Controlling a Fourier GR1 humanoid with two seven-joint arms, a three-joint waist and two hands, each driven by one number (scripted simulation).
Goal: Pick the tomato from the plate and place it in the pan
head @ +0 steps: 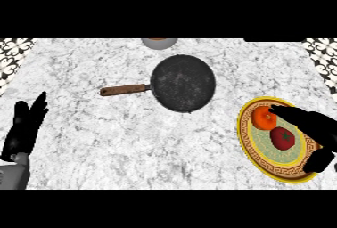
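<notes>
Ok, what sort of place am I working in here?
Most likely a kitchen counter: a marble-patterned worktop carries a black frying pan with a brown handle, and a yellow-rimmed plate holds a tomato.

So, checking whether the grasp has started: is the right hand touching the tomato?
Cannot tell. In the head view the right hand borders the tomato as seen from above, and any height gap between them is hidden.

Bright, even light washes the pale marble counter (132,147), and the dark pan (183,83) looks matte.
</notes>
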